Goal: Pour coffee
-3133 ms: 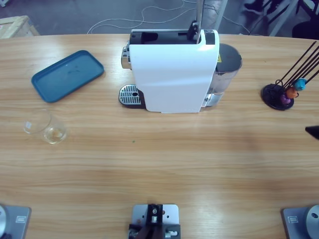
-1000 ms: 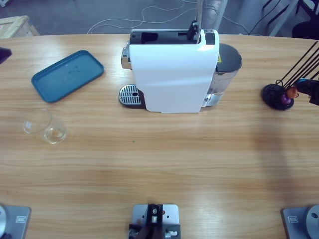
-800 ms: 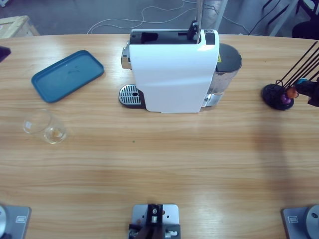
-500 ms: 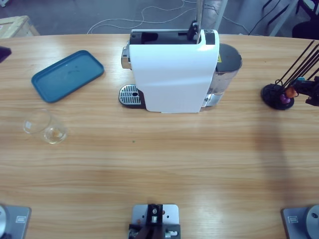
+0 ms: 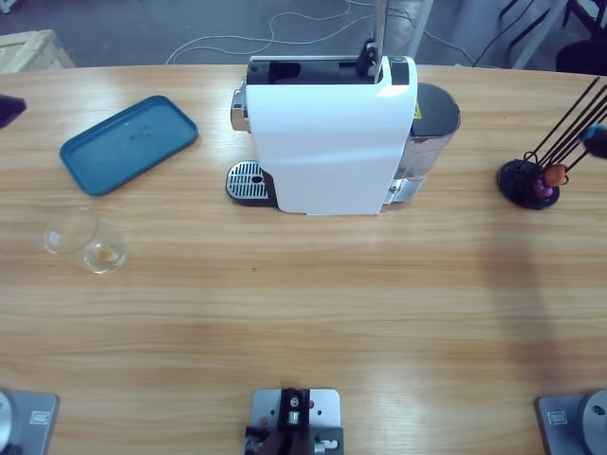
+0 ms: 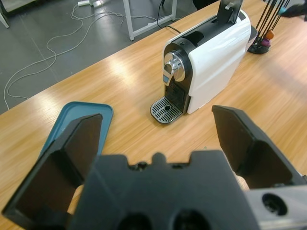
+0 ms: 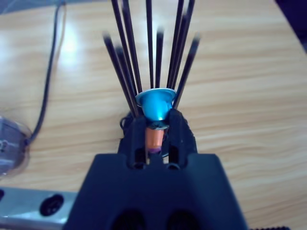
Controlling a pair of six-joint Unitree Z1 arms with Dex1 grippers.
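Observation:
In the right wrist view my right gripper (image 7: 157, 117) is shut on a blue capsule (image 7: 154, 103), held up among the black rods of the capsule rack (image 7: 144, 57). An orange capsule (image 7: 153, 139) sits lower in the rack. The high view shows the blue capsule (image 5: 597, 140) at the right edge, above the rack (image 5: 529, 182). My left gripper (image 6: 158, 117) is open with nothing in it, facing the white coffee machine (image 6: 211, 57); only its dark tip (image 5: 8, 109) shows at the left edge. No dark brown coffee is in view. The glass cup (image 5: 87, 243) holds only a faint amber trace.
A blue tray (image 5: 128, 142) lies at the back left, with the glass cup just in front of it. The machine (image 5: 332, 137) has its drip grate (image 5: 247, 180) on its left side and a water tank (image 5: 432, 128) on its right. Cables lie on the floor beyond the table.
The right gripper closed on the blue capsule at the rack and lifted it up toward the right edge. The left gripper's tip came into view at the left edge.

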